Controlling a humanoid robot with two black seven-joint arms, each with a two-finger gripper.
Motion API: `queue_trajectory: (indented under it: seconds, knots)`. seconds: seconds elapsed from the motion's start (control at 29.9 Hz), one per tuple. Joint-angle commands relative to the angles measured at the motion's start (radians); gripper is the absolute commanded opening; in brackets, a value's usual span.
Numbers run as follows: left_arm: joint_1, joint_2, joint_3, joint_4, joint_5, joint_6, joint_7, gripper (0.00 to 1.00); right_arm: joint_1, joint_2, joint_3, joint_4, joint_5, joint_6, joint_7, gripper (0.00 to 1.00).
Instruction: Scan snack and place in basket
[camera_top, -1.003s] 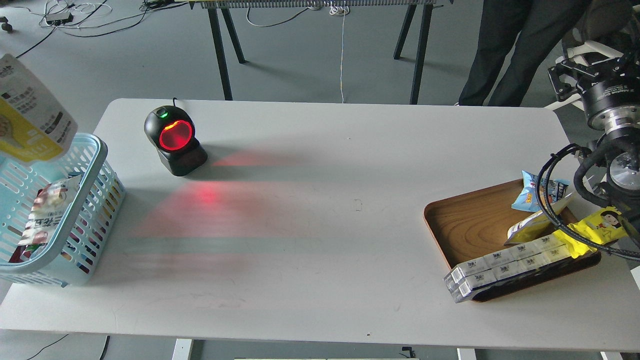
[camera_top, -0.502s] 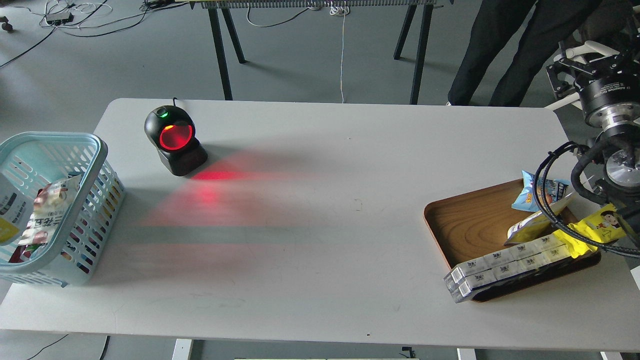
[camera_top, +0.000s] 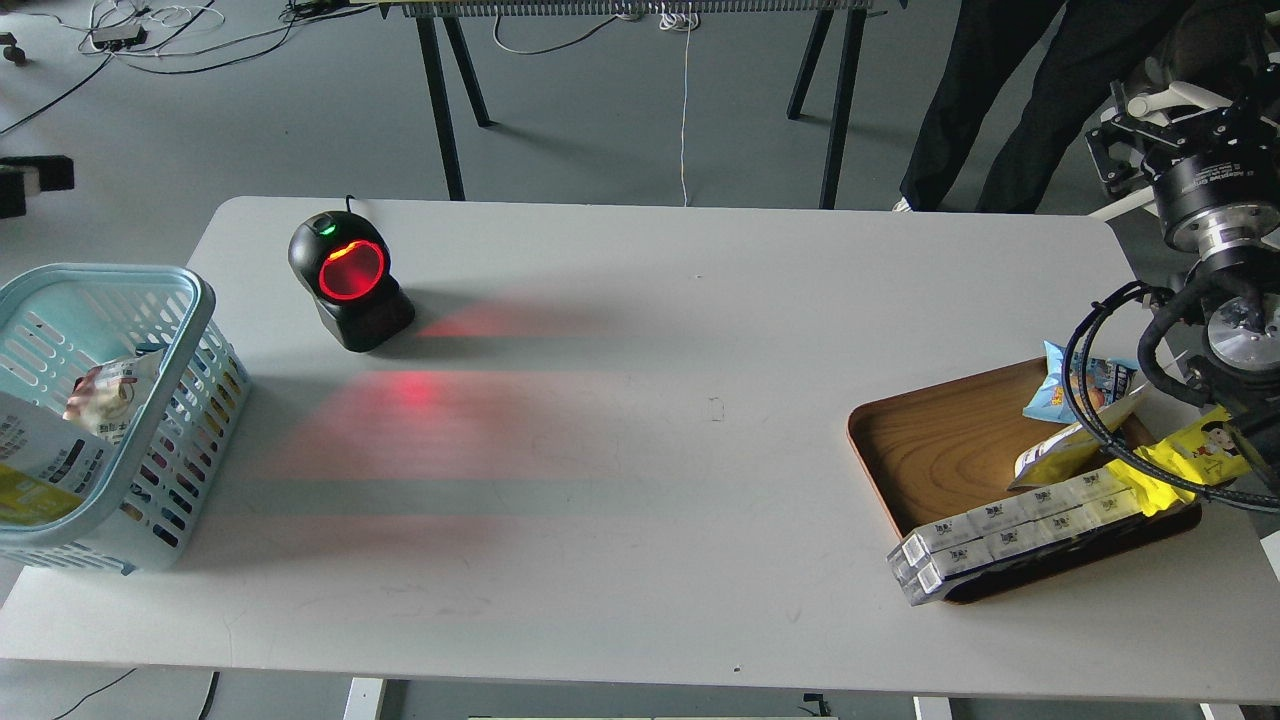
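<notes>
Placing step appears complete: snack (camera_top: 40, 470) lies inside basket (camera_top: 190, 300) at the surface's (camera_top: 640, 420) left edge. Left claw partly seen; right claw (camera_top: 1150, 130) spread indeterminate. Next: fetch another item.

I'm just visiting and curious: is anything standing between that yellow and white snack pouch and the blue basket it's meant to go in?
Nothing visible does. The snack already lies inside the basket, leaning at its near left side beside another packet. No gripper is holding it.
</notes>
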Motion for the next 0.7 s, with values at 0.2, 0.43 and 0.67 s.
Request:
queue_trajectory:
  seconds: [0.2, 0.43, 0.67]
  knots:
    - [0.003, -0.420, -0.065, 0.330, -0.630, 0.127, 0.000, 0.99, 0.075, -0.036, 0.001, 0.004, -0.029, 0.000, -0.012, 0.99]
    - [0.012, -0.701, -0.094, 0.673, -1.189, 0.082, 0.000, 0.99, 0.113, -0.039, 0.002, -0.009, -0.030, 0.000, -0.018, 0.99]
    - [0.084, -1.037, -0.162, 1.110, -1.525, -0.014, 0.000, 0.99, 0.135, -0.019, 0.061, -0.067, -0.029, 0.000, -0.092, 0.99]
